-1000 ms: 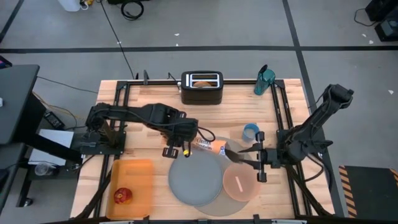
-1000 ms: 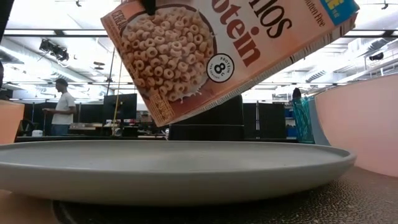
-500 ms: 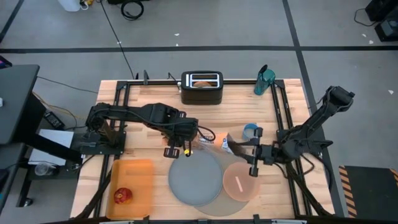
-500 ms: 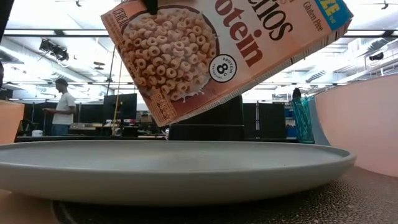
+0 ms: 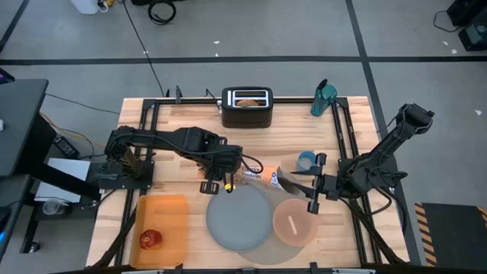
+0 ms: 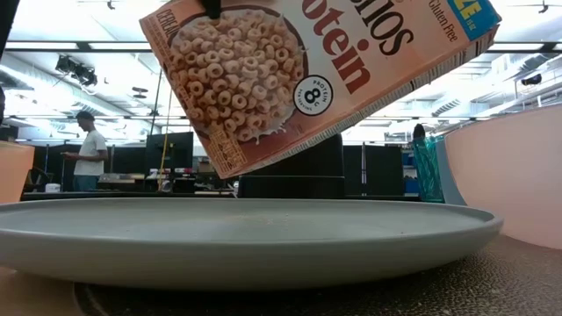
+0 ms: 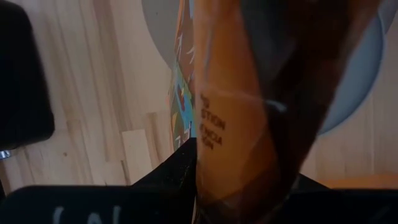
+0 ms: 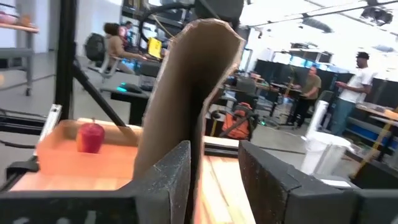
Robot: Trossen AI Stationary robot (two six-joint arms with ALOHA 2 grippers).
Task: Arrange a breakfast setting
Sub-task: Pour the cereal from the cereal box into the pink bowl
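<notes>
- The left claw is staying clamped on the cereal box, holding it tilted in the air beside the grey-blue plate.
- The right claw is backing slightly from the box's open flap, fingers apart, apparently gripping nothing.
- With the flap freed, pouring brown cereal into the pink bowl is probably coming next.

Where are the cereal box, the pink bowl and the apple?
Cereal box (image 6: 316,79): low view, printed front face.
Pink bowl (image 5: 294,226): high view, inside of the bowl.
Apple (image 5: 149,240): high view, its top, on the orange tray (image 5: 171,209).
</notes>
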